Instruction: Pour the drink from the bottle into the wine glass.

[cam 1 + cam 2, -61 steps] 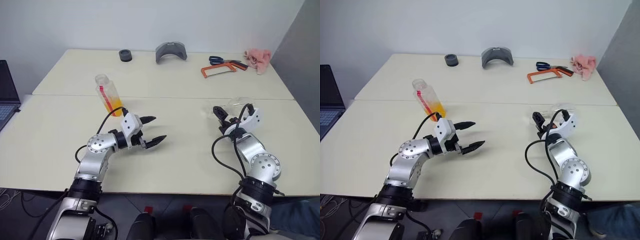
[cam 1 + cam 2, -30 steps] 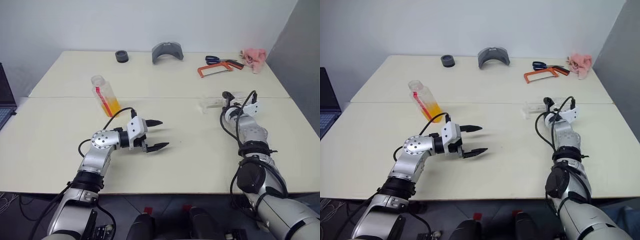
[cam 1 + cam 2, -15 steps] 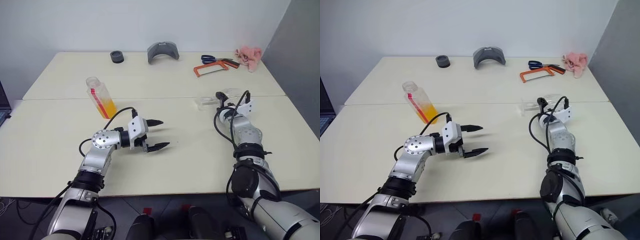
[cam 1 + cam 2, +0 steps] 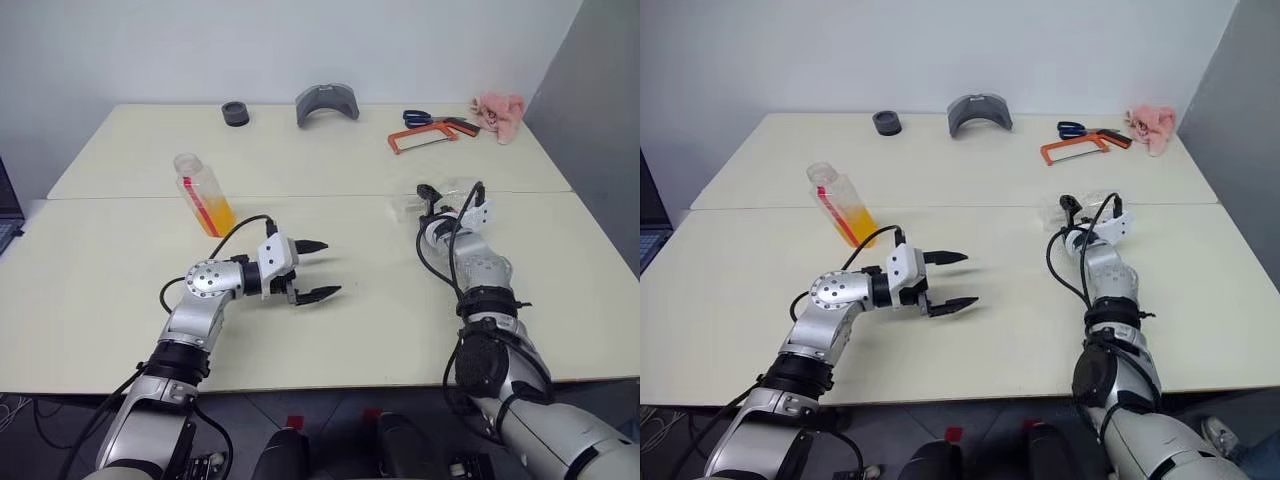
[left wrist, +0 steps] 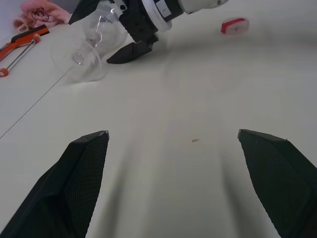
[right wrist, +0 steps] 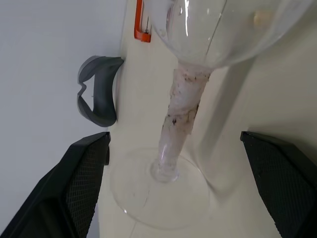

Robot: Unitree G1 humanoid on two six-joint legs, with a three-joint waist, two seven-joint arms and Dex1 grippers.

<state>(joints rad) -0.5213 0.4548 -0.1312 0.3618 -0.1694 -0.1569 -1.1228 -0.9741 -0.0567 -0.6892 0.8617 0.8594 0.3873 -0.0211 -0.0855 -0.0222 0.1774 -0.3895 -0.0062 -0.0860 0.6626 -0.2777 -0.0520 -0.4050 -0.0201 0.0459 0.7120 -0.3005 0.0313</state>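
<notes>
Both my jaws gape wide, empty. My right gripper (image 4: 449, 196) straddles the stem of the toppled wine glass (image 6: 184, 94) at two o'clock; my left gripper (image 4: 316, 268) hovers mid-table, the bottle (image 4: 203, 194) at ten o'clock.

Two tools, one left (image 4: 315, 268) and one right (image 4: 448, 197), both with fingers spread wide. One bottle (image 4: 202, 193) (with drink (image 4: 218, 214) in its lower part). One wine glass (image 4: 428, 203), lying on its side. One red-and-white cap (image 5: 234, 26). One black ring-shaped object (image 4: 235, 113). One grey curved piece (image 4: 327, 103). One orange hacksaw (image 4: 420, 138). One pair of blue-handled scissors (image 4: 424, 118). One pink cloth (image 4: 498, 110). Two cream surface (image 4: 120, 270) sections, joined at a seam.
</notes>
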